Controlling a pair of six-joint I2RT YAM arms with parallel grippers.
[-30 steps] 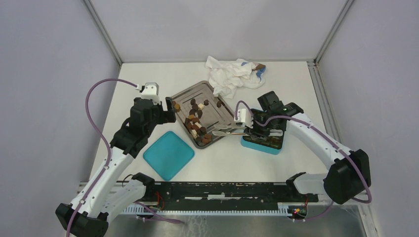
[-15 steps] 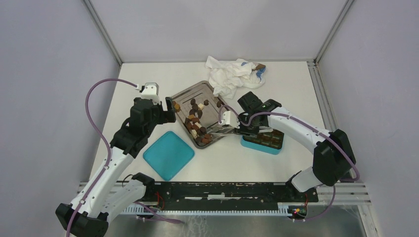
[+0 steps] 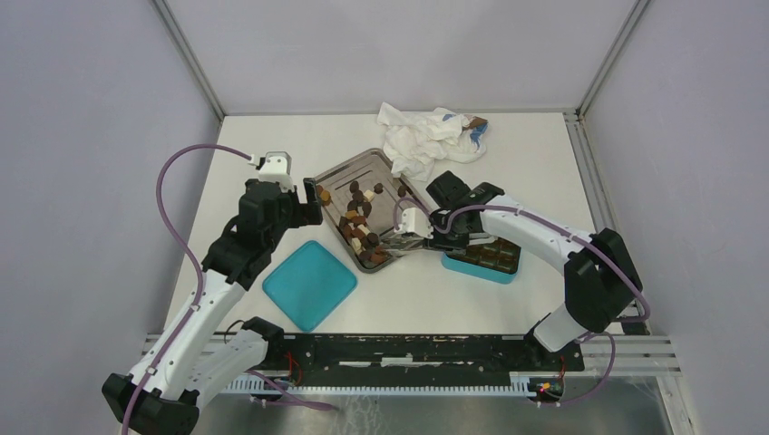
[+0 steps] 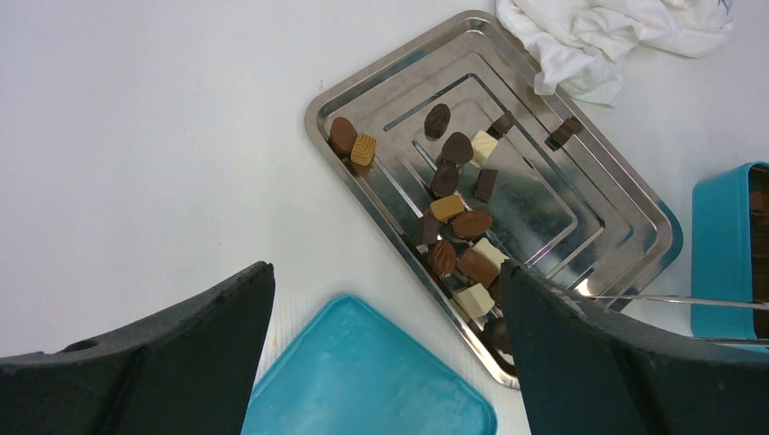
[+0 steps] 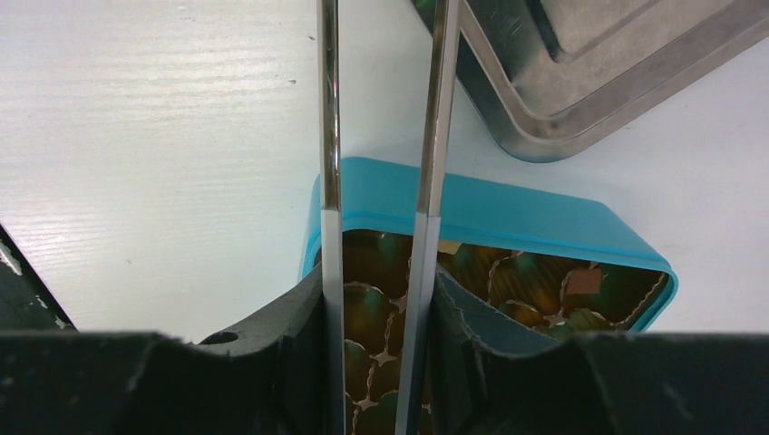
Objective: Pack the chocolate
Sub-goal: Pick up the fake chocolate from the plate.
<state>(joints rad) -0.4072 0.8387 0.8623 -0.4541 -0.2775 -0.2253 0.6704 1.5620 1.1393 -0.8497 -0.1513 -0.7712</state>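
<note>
Right gripper [image 5: 381,301], clamped on tweezers [image 5: 328,109], moved from box [image 3: 481,269] toward tray [image 3: 337,172] | left gripper [image 4: 381,283] apart | chocolate [image 3: 357,223] on tray | white table [image 3: 272,149], grey walls [image 3: 381,45], cloth [image 3: 424,138] at rear

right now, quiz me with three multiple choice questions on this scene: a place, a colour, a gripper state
1. The flat teal square lid lies: A on the white table beside the silver metal tray; B inside that tray; C against the back wall.
2. The small chocolate pieces in the tray are: A all dark brown; B dark brown, light brown and cream; C pink and green.
3. The right gripper is: A open and empty; B shut on a chocolate piece; C shut on thin metal tweezers.
Answers: A, it lies flat by the tray's near edge; B, all three shades show; C, its fingers clamp both blades.
</note>
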